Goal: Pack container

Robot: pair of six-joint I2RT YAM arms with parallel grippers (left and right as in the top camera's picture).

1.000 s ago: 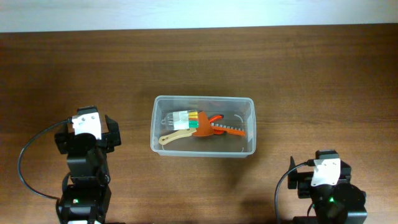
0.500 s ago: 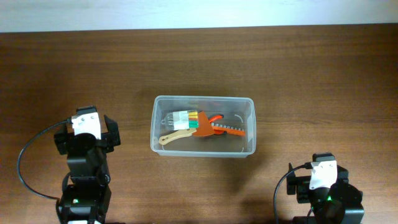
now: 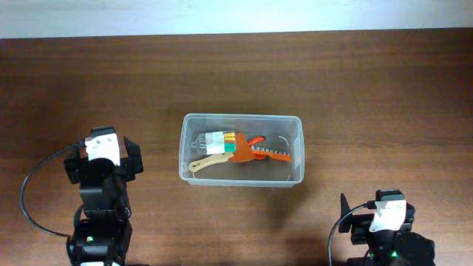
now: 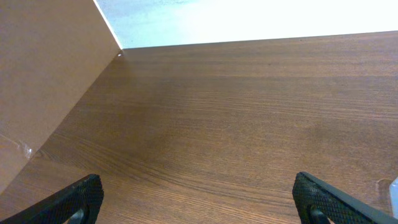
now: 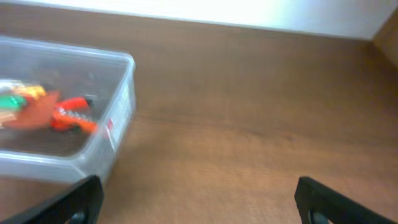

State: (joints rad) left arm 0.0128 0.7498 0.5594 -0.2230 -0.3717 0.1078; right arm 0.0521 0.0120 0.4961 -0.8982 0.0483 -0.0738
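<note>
The clear plastic container (image 3: 295,148) stands at the middle of the table. Inside lie a small clear box with coloured pieces (image 3: 220,142), a wooden spatula (image 3: 201,164) and an orange tool (image 3: 262,151). The container also shows at the left of the right wrist view (image 5: 121,106) with the orange tool (image 5: 71,115) in it. My left gripper (image 4: 199,202) is open and empty over bare wood, left of the container. My right gripper (image 5: 199,199) is open and empty, near the front edge, right of the container.
The brown wooden table (image 3: 384,96) runs to a pale wall at the back. A black cable (image 3: 29,192) loops beside the left arm. A brown panel (image 4: 43,74) stands at the left in the left wrist view.
My right arm has drawn back toward the front edge of the table. The left arm and the container have not moved.
</note>
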